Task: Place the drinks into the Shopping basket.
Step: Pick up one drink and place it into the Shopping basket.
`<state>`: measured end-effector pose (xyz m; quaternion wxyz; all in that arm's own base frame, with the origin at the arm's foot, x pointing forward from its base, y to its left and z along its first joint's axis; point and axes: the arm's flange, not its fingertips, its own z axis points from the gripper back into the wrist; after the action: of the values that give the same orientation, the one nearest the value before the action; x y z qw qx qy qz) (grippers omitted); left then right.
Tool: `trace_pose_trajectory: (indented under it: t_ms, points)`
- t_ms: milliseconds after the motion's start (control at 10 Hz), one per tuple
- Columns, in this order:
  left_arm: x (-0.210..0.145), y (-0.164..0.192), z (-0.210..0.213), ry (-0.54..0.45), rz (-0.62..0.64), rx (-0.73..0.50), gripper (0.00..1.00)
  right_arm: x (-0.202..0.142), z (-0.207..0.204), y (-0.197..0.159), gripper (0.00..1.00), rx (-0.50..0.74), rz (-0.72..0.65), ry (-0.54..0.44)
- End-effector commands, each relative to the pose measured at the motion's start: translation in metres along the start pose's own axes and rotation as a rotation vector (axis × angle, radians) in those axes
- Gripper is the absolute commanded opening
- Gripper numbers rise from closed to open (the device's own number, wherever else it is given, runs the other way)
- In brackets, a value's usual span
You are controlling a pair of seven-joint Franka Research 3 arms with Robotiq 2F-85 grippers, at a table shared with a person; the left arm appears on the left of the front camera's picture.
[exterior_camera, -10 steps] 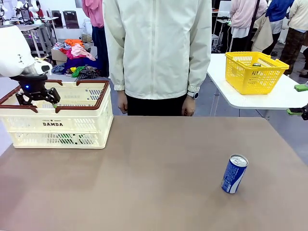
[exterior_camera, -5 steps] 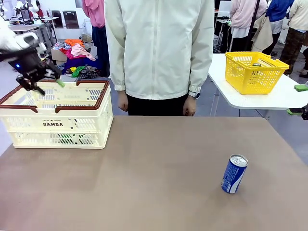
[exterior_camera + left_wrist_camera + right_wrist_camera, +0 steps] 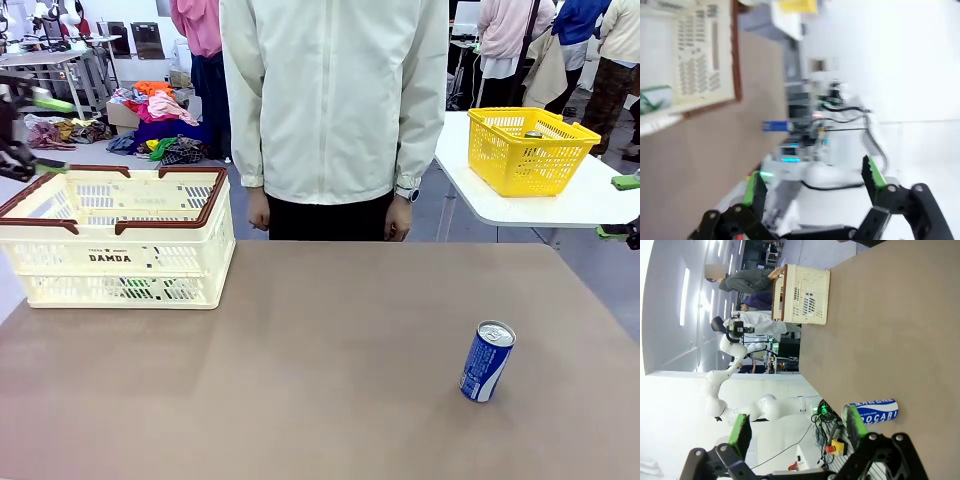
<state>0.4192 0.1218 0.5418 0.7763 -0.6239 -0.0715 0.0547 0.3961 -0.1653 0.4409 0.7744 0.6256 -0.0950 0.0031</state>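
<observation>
Blue-and-white drink can [image 3: 487, 361] standing on a brown table [image 3: 320, 400], well apart from the cream Shopping basket [image 3: 160, 260].

The can stands upright near the table's front right. The basket sits at the far left with a green can [image 3: 654, 97] lying inside, and tabletop runs between the two. The left gripper [image 3: 50, 135] hangs by the basket's far left corner, above its rim, fingers spread and empty. The right gripper [image 3: 796, 414] is likewise spread and empty, held up well away from the can. A person [image 3: 335, 100] in a pale jacket stands at the far edge, arms down. A yellow mesh basket [image 3: 530, 150] rests on a white side table [image 3: 560, 208] behind.
</observation>
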Motion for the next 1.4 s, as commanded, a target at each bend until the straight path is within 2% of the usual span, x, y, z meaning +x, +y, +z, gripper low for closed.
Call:
trace_pose_trajectory:
  t_ms: [0, 100, 200, 300, 400, 500, 1300]
  points:
    - [-0.003, 0.048, 0.044, -0.018, 0.086, -0.232, 1.00, 0.000, -0.001, 0.003, 1.00, 0.003, 0.005, 0.002]
    - [-0.012, 0.083, 0.067, -0.063, 0.093, -0.304, 1.00, 0.000, -0.001, 0.003, 1.00, 0.003, 0.005, 0.002]
    - [-0.018, 0.110, 0.076, -0.032, -0.020, -0.234, 1.00, 0.000, -0.001, 0.003, 1.00, 0.003, 0.005, 0.002]
    - [-0.014, 0.123, 0.077, 0.062, -0.066, -0.129, 1.00, 0.000, -0.001, 0.003, 1.00, 0.003, 0.005, 0.002]
    - [0.003, 0.125, 0.067, 0.112, -0.077, -0.028, 1.00, 0.000, -0.001, 0.003, 1.00, 0.003, 0.005, 0.002]
    - [-0.029, 0.117, 0.082, -0.030, 0.026, -0.229, 1.00, 0.000, -0.001, 0.003, 1.00, 0.003, 0.005, 0.002]
    - [-0.029, 0.117, 0.082, -0.030, 0.026, -0.229, 1.00, 0.000, -0.001, 0.003, 1.00, 0.003, 0.005, 0.002]
